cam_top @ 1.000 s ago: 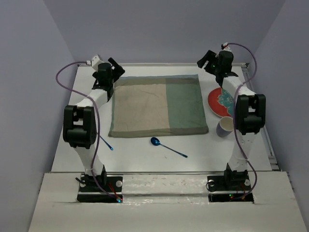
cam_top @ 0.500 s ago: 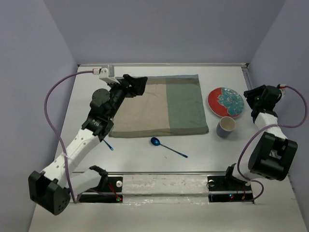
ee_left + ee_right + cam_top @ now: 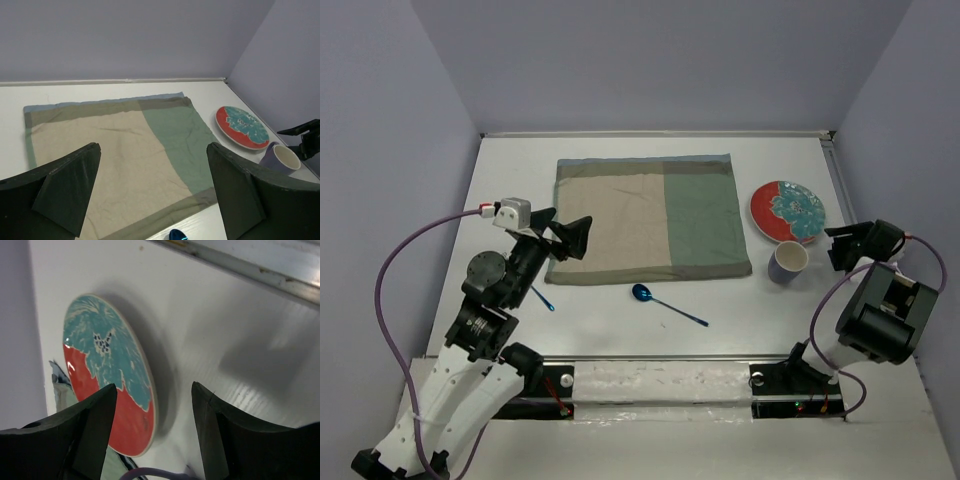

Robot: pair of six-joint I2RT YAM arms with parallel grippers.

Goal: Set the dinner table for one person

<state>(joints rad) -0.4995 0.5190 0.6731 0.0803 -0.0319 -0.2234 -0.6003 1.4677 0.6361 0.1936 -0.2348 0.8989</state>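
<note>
I read right gripper (image 3: pixel 839 249) partly open, empty | plate (image 3: pixel 787 211) just ahead of it | left gripper (image 3: pixel 568 234), wide open and empty, sits farther off.

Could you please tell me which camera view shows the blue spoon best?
The top external view: the blue spoon lies whole on the dinner table, near the placemat's front edge. The left wrist view catches only its bowl tip at the bottom edge; the right wrist view shows none of it.
</note>
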